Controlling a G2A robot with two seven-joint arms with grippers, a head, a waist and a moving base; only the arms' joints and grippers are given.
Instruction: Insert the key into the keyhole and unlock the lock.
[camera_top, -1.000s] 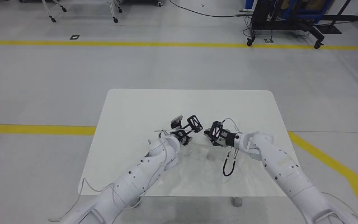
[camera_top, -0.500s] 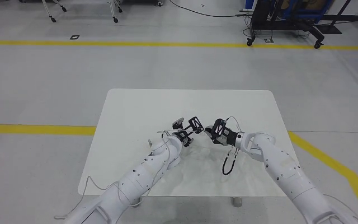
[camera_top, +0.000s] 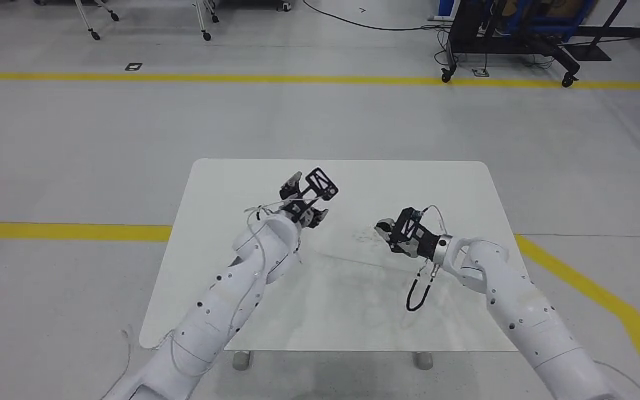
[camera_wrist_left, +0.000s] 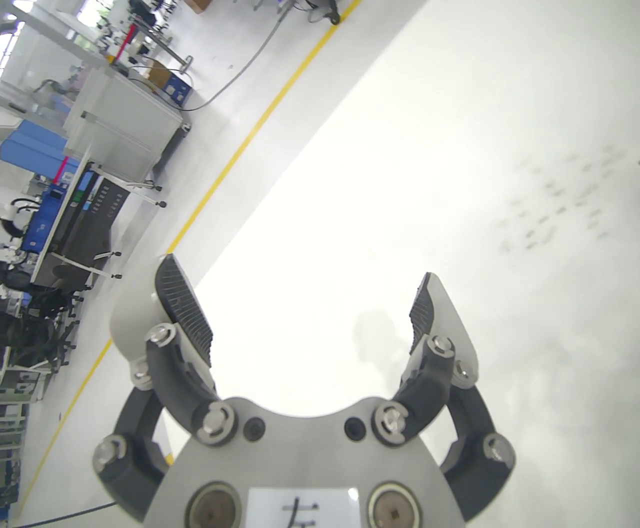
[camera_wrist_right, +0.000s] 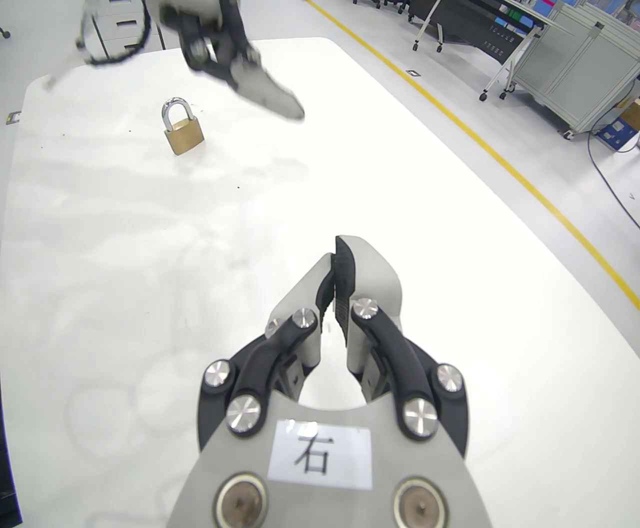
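Padlock (camera_wrist_right: 182, 131) stands alone, seemingly locked: left gripper (camera_wrist_left: 298, 272) has pulled away wide open, empty; right gripper (camera_wrist_right: 336, 260) pinched shut, contents unclear.

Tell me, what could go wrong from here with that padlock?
The padlock stands upright and unheld on the table, the left gripper open and apart from it; a nudge could topple it. The right gripper is shut; whether its fingers hold a key I cannot tell, so insertion might fail.

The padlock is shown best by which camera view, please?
Right wrist view: the padlock sits unobstructed on the table, shackle plain. Top view: too small to tell. Left wrist view: aimed elsewhere.
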